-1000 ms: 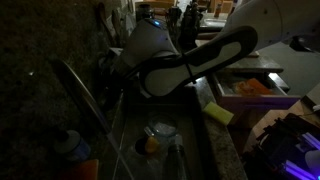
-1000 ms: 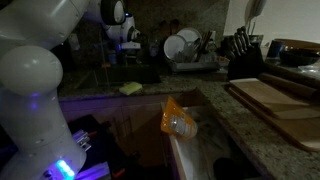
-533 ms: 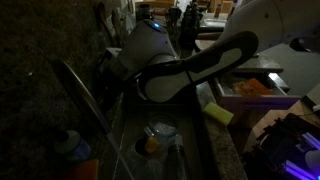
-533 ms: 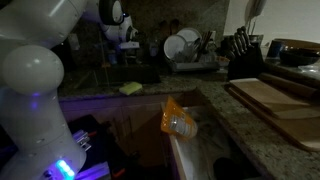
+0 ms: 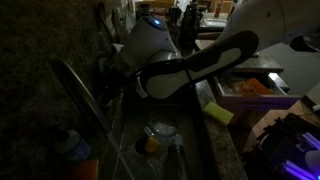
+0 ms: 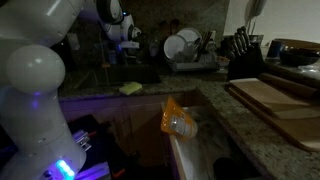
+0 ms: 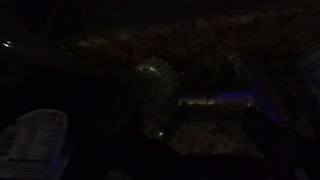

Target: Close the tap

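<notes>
The pincer (image 5: 108, 71) shows only as a dark shape at the arm's end; it is spread wide open. Just beside it, the tap (image 5: 82, 98), a slim, curved, shiny silver spout, extends over the sink (image 5: 192, 135) set in the counter (image 5: 222, 140).

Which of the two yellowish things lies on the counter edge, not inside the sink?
The yellow sponge, resting on the counter beside the basin; the orange thing sits down inside the sink basin.
</notes>
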